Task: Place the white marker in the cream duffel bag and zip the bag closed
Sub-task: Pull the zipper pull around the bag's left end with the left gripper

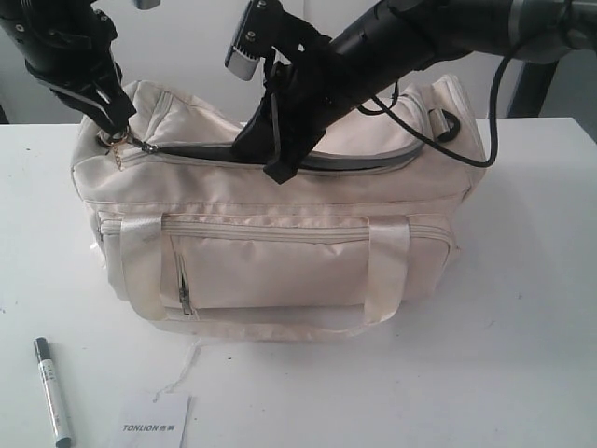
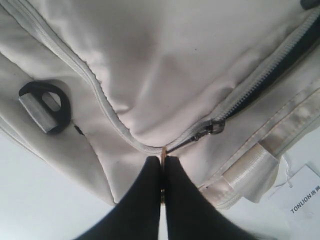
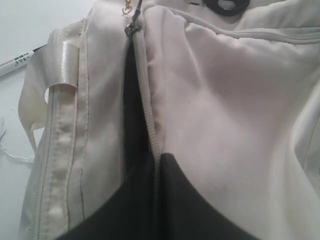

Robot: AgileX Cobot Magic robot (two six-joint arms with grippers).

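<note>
**White marker (image 1: 53, 390) lies out on the table (image 1: 522, 327) while both grippers work the cream duffel bag (image 1: 280, 210).**

The marker rests on the tabletop in front of the bag, well apart from both grippers. It is nearer the left gripper's (image 2: 162, 160) end of the bag, with a white card (image 1: 154, 425) just beside it. The left gripper's fingers are pressed together, pinching the gold chain pull (image 2: 163, 151) at that end. The zip slider (image 2: 212, 126) sits just beside its tips, and a black end ring (image 2: 45, 106) is near on the other side. The right gripper (image 3: 159, 159) is down at the bag's top opening, its fingers closed on the zipper edge (image 3: 145, 90), with dark lining (image 3: 131, 115) showing right alongside. The top zipper gapes open from the slider, past the right gripper, toward the far end.
</note>
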